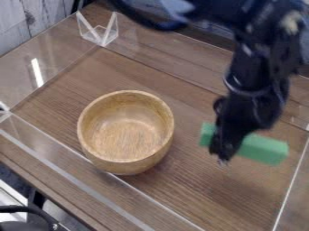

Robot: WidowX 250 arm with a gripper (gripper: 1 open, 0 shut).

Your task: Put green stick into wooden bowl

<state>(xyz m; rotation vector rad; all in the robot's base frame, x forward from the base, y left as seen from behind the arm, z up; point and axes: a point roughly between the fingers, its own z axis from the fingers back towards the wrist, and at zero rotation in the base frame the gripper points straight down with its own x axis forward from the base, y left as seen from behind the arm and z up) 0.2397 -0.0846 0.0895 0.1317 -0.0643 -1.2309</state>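
Observation:
The wooden bowl (126,131) stands upright and empty on the left half of the wooden table. Right of it, the green stick (268,150) hangs roughly level above the table, a short gap from the bowl's right rim. My gripper (227,144) comes down from above and is shut on the green stick near its left end, covering part of it. The arm is blurred by motion, so the fingertips show only as dark shapes across the stick.
Clear acrylic walls (72,171) fence the wooden table (182,194) along the front and left. A small clear plastic stand (97,29) sits at the back left. The black arm (259,63) fills the upper right.

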